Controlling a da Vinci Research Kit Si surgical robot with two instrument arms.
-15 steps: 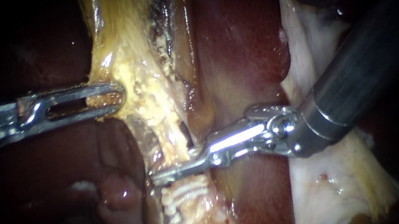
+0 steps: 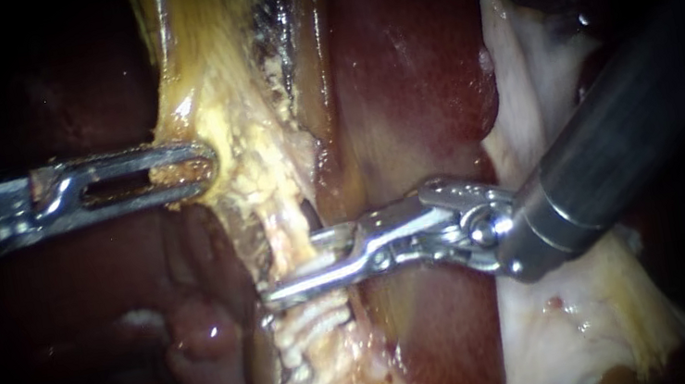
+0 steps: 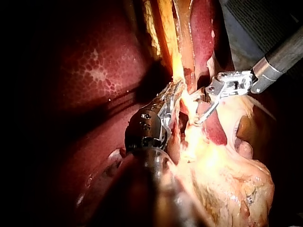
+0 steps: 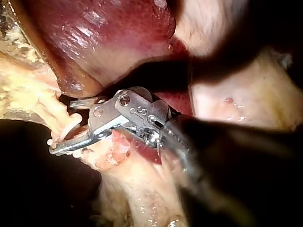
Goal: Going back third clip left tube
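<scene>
Tube (image 2: 281, 226) runs vertically between open jaws of right instrument (image 2: 294, 269); left instrument (image 2: 198, 163) clamps yellow tissue (image 2: 200, 104).

Dark red liver (image 2: 414, 66) lies against pale, glistening fatty tissue (image 2: 574, 330).

- The left instrument (image 2: 202, 165) is running off the left edge of the endoscope picture, and its shaft is fading into the dark there.
- Its tip is pushing into yellow tissue (image 2: 237, 126), so the way it is holding on is not showing.
- The right instrument (image 2: 290, 270) is crossing a pale tube (image 2: 285, 228) and covering part of it.
- Its thick shaft is melting into black at the right edge.
- White clips (image 2: 320, 329) just under it are sitting too close together to count.
- The far left and far right of that picture are looking too dark to tell anything.
- In each wrist view, the near shaft is looking blurry and blocking the tissue under it.
</scene>
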